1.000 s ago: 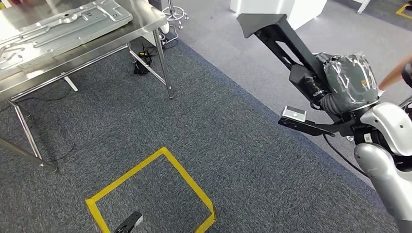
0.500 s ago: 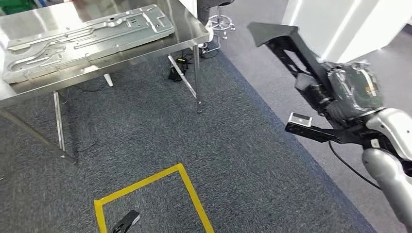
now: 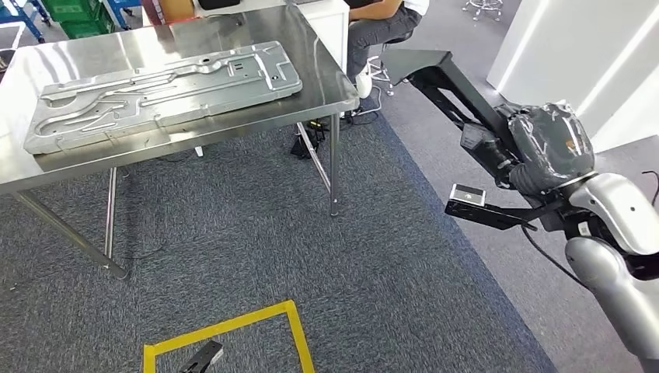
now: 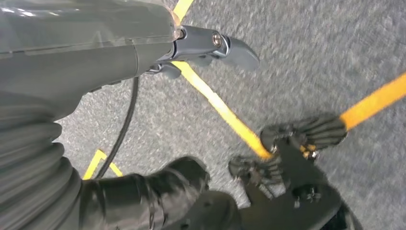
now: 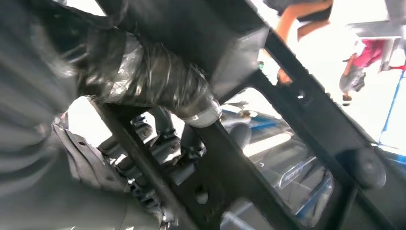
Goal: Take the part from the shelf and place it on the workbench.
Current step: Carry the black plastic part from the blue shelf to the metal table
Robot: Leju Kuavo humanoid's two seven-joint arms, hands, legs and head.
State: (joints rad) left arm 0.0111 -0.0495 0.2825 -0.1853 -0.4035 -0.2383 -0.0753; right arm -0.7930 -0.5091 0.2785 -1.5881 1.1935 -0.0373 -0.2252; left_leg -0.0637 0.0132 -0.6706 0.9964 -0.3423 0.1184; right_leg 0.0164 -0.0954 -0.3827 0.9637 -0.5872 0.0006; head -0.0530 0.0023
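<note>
The right hand [image 3: 544, 148], wrapped in a glossy grey cover, grips a long black part [image 3: 451, 89], a frame of flat black bars that juts up and forward from the hand, held in the air well clear of the steel surface [image 3: 319, 54]. In the right wrist view the thumb and fingers [image 5: 158, 79] wrap around one black bar of the frame, closed tight on it, with bolt holes showing in the bars. The part hangs over the grey carpet [image 3: 311, 233], to the right of the surface's corner and apart from it.

On the surface lies a large stamped metal panel [image 3: 163, 89], flat, ribbed, taking up most of the top. A person in dark trousers [image 3: 381, 23] sits on a chair just beyond the far corner. Green crates [image 3: 78, 15] stand at the back left.

Low down, the left hand [image 4: 210, 43] hangs over the carpet, near yellow tape lines [image 3: 295, 334] marking a square on the floor. Its grey fingers stick out straight and nothing is in it; the fingers sit apart, holding nothing.
</note>
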